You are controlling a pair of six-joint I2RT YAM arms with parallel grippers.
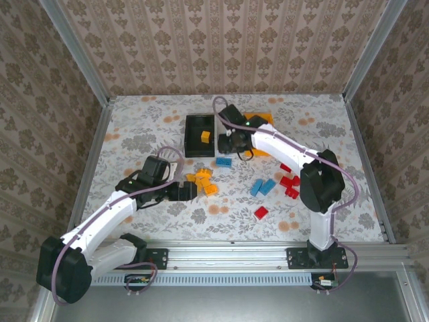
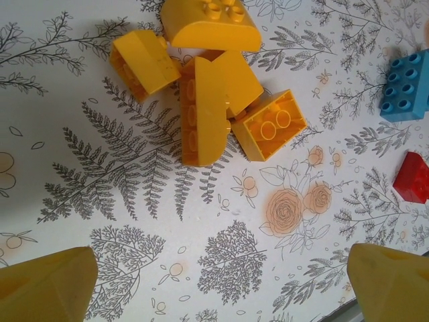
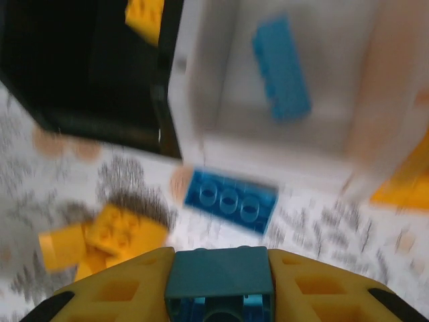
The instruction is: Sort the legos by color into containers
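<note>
So the right claw [image 3: 220, 268] was pinched onto a dark blue brick [image 3: 220, 280], gripped between its yellow fingers up close to the white bin [image 3: 281, 157]. That bin had a lighter blue brick [image 3: 281, 67] lying in it. The black bin [image 1: 196, 149] next door had a yellow brick [image 1: 205, 137] inside, and the orange bin [image 1: 263, 119] sat on the white one's other side. Another blue piece [image 1: 223, 162] lay on the floral table [image 1: 147, 134] right in front of the bins. The left claw [image 2: 221, 282] was spread wide with nothing in it, hanging just beside the yellow pile [image 2: 208, 94]. A couple more blue bricks [image 1: 263, 187] and some red bricks [image 1: 289, 182] were scattered off to the right.
</note>
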